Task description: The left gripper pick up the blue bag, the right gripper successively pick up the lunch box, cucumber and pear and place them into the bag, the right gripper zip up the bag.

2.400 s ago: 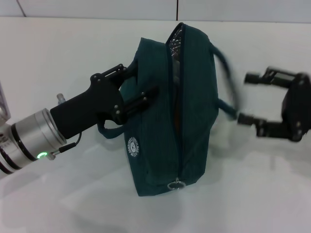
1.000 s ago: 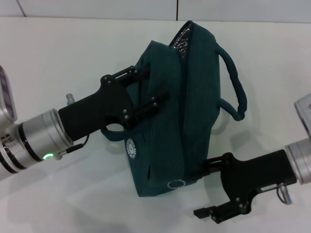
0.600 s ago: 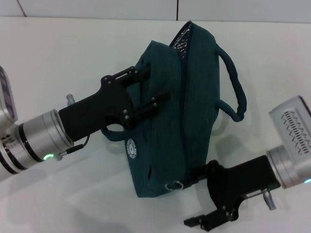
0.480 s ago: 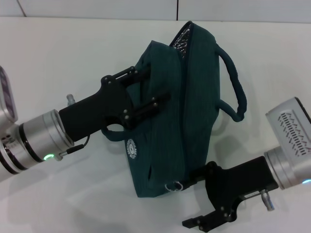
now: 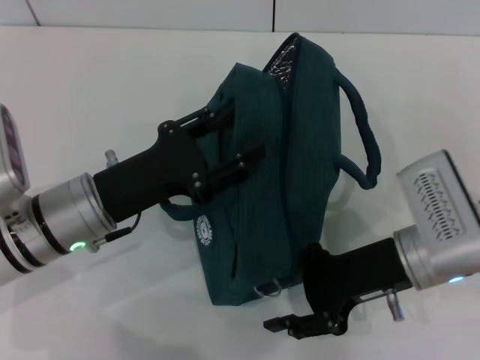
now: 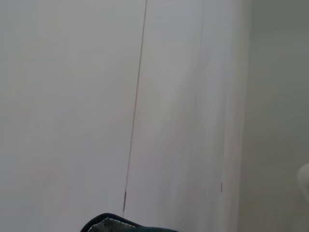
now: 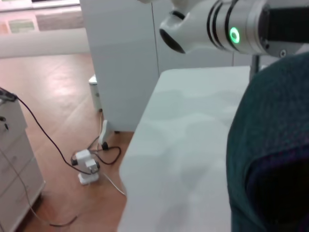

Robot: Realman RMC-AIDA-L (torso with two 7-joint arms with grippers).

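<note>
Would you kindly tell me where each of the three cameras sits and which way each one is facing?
Head view: on the robot's head, looking forward and down at the blue bag, with the left gripper and the right gripper.
Left wrist view: on the left wrist, facing a pale wall; only the bag's edge shows, no fingers.
Right wrist view: on the right wrist, looking across the table to the floor; the left arm's wrist shows.
All three share the bag.

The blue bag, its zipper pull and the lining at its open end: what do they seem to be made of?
The blue bag looks like matte woven fabric: it folds softly and shows a fine ribbed weave. Its zipper pull appears to be metal, a thin ring with a grey shine. The lining glints silver, so probably foil-like insulation, though that is uncertain.
</note>
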